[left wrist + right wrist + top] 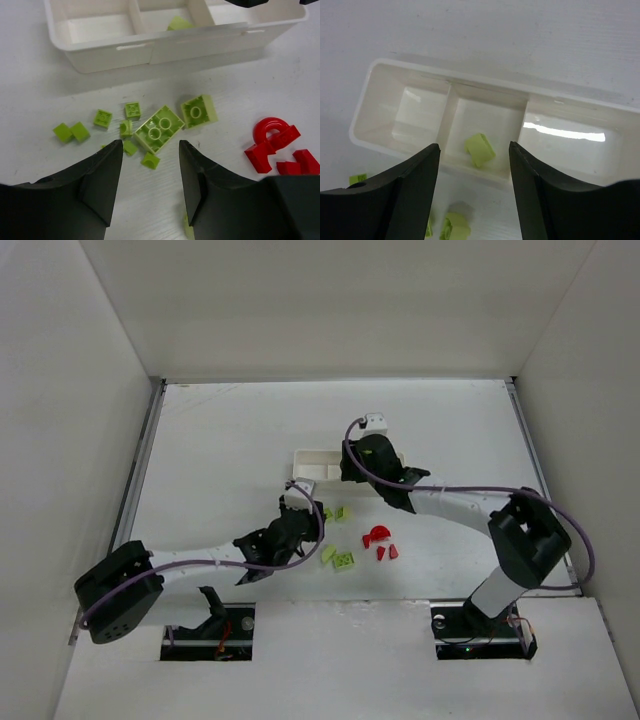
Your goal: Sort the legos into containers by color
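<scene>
The white tray (370, 95) has three containers, and one lime-green lego (480, 149) lies in the middle one (179, 22). My right gripper (474, 145) hangs open above that compartment and holds nothing; in the top view the right gripper (347, 470) covers the tray's right end. More green legos (159, 128) lie scattered on the table in front of the tray. Red legos (272, 137) sit to their right. My left gripper (150, 143) is open at the edge of the green pile, with small green legos showing between its fingers.
The green legos (338, 560) and the red legos (380, 538) lie mid-table between the two arms. The tray (305, 455) stands beyond them. White walls close in the table on three sides.
</scene>
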### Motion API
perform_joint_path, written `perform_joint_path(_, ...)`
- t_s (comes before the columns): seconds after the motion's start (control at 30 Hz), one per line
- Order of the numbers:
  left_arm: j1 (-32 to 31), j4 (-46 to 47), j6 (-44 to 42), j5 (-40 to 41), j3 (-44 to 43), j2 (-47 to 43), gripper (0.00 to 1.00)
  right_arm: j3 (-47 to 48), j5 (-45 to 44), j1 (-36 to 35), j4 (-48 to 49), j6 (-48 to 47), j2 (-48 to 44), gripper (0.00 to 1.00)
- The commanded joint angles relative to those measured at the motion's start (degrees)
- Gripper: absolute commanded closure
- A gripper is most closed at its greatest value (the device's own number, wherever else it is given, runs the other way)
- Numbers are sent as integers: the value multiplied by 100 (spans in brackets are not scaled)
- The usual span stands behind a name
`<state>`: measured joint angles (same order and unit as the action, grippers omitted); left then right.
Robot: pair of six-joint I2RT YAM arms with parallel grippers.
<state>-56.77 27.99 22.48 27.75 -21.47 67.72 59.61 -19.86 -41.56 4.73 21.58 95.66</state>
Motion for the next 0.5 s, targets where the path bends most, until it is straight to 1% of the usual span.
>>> perform_joint_path(0.0, -206, 93, -323, -33, -445, 214, 55, -423, -27, 21, 537, 39, -714, 37)
perform_joint_path(0.1, -295, -135, -455, -24, -726, 434, 55, -897, -88, 21, 564, 144, -1162, 39)
perform_joint_path(0.23, -277, -513, -630, -85, -1051, 785, 55, -1408, -106, 21, 599, 197, -1523, 39)
perform_joint_path(0.4, -181, -961, -763, -208, -1421, 1269, 55, -1699, -45, 38, 722, 346, -1673, 38)
perform_joint_path(0.47, -137, -971, -754, -191, -1438, 1383, 55, -1725, -45, 30, 731, 347, -1752, 37)
